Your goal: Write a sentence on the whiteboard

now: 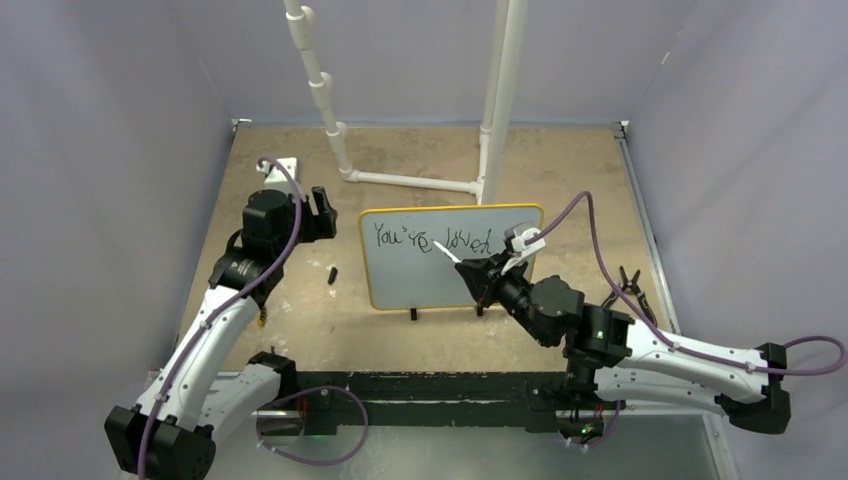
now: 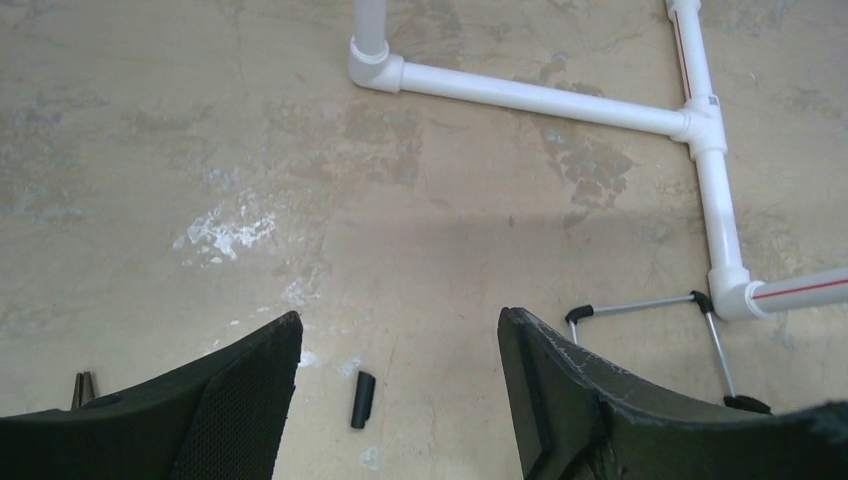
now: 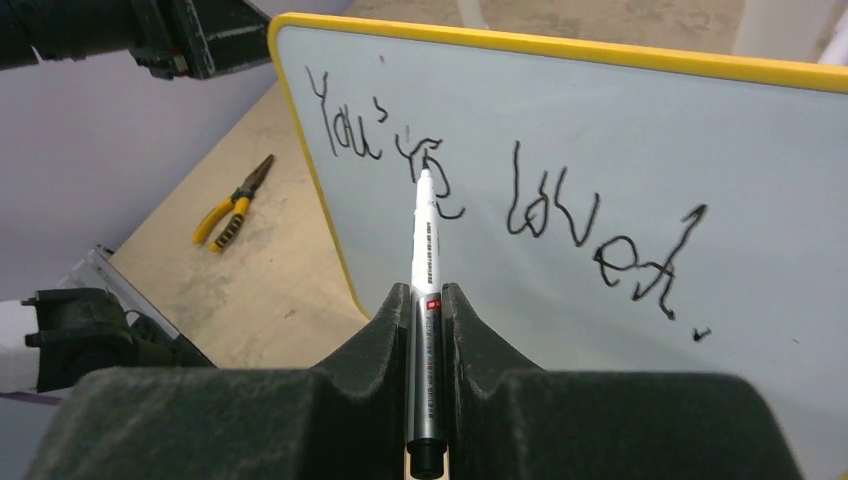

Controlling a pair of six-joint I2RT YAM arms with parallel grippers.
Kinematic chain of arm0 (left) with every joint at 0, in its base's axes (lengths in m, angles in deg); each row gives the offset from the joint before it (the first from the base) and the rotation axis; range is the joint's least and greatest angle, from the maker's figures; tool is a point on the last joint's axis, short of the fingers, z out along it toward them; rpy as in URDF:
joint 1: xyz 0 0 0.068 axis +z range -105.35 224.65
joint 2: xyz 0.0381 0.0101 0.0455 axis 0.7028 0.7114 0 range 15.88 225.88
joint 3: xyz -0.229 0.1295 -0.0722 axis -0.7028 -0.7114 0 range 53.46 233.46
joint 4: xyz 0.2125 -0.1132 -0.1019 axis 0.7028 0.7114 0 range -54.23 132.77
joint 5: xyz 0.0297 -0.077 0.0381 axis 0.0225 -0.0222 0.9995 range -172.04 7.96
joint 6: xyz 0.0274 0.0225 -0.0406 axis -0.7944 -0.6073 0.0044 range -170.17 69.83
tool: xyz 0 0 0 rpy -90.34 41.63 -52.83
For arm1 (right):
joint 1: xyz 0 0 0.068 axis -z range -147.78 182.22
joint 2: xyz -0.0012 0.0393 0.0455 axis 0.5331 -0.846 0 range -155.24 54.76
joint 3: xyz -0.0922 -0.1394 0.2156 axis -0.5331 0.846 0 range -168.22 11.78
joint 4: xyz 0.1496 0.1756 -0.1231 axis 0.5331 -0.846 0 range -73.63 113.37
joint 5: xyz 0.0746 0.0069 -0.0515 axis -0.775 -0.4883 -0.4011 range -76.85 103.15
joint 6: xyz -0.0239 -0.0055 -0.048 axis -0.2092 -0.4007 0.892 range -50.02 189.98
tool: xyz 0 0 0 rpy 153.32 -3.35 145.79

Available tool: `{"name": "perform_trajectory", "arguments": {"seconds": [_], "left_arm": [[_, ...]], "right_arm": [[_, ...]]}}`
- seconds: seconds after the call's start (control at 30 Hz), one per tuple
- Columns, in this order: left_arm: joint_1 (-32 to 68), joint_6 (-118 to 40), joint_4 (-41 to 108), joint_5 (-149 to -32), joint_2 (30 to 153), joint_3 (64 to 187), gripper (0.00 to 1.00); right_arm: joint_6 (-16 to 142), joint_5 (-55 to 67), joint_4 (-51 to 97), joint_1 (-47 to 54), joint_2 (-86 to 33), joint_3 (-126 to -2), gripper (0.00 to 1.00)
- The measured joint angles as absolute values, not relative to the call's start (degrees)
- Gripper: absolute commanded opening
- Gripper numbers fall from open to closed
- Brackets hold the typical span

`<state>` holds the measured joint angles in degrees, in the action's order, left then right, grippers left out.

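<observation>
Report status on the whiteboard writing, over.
Right gripper shut on marker, tip at whiteboard. Left gripper open, empty. Sentence reads "You're loved." Small black cap on table, left of board.

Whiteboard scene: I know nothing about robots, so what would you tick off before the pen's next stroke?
1. Grip of the right gripper on the marker: ok.
2. Tip of the marker touching the whiteboard: cannot tell.
3. Stance of the whiteboard, upright: ok.
4. Bare room below the sentence: ok.
5. Position of the left gripper, open, away from the board: ok.
</observation>
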<state>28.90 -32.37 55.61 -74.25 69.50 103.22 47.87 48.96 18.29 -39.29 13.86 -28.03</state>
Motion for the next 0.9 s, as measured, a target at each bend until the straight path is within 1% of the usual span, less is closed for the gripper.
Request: {"name": "perform_trajectory", "arguments": {"seconds": [0.17, 0.3, 0.47, 0.73, 0.9], "left_arm": [[28.9, -31.2, 59.1, -77.8, 63.6, 100.6, 0.71], [28.9, -30.1, 61.9, -81.0, 57.1, 99.4, 0.71], [28.9, -30.8, 60.4, -91.1, 50.3, 97.5, 0.69], [28.9, -32.5, 55.5, -108.7, 53.3, 93.9, 0.68], [28.9, -34.2, 53.8, -113.1, 57.7, 93.7, 0.65]], "right_arm": [[48.3, 46.9, 25.5, -39.3, 11.5, -26.0, 0.0], [46.8, 44.4, 31.8, -39.3, 11.3, -21.1, 0.0], [44.1, 42.8, 38.6, -39.3, 10.0, -15.5, 0.0], [42.4, 42.2, 46.3, -41.8, 4.7, -14.8, 0.0], [42.1, 43.6, 48.0, -44.1, 0.7, -15.0, 0.0]]}}
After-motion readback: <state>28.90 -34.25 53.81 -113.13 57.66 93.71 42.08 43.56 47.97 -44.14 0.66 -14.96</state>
